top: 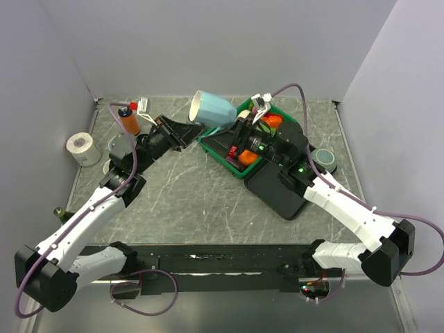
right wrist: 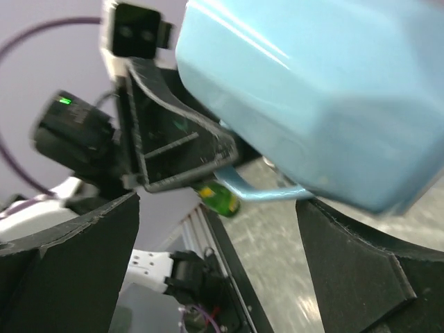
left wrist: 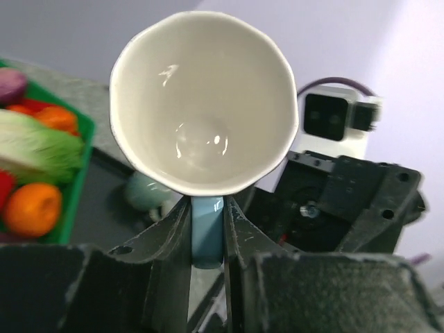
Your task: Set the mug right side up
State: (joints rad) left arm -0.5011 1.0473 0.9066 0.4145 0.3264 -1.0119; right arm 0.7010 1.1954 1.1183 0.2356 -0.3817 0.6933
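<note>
A light blue mug [top: 215, 109] with a white inside hangs in the air, tipped on its side, its mouth facing left. My left gripper [top: 182, 133] is shut on its handle. In the left wrist view the handle [left wrist: 207, 232] sits pinched between the two fingers, and the mug's open mouth [left wrist: 201, 104] faces the camera. My right gripper [top: 236, 142] stands open just right of the mug. In the right wrist view the mug's blue wall [right wrist: 319, 90] fills the upper right, above the wide-spread fingers, with nothing between them.
A green tray [top: 214, 150] of toy vegetables lies under the right gripper, with a black box [top: 277, 191] in front of it. An orange bottle [top: 130, 119] and a paper roll [top: 83, 148] stand at the far left. A teal cup stands at the right.
</note>
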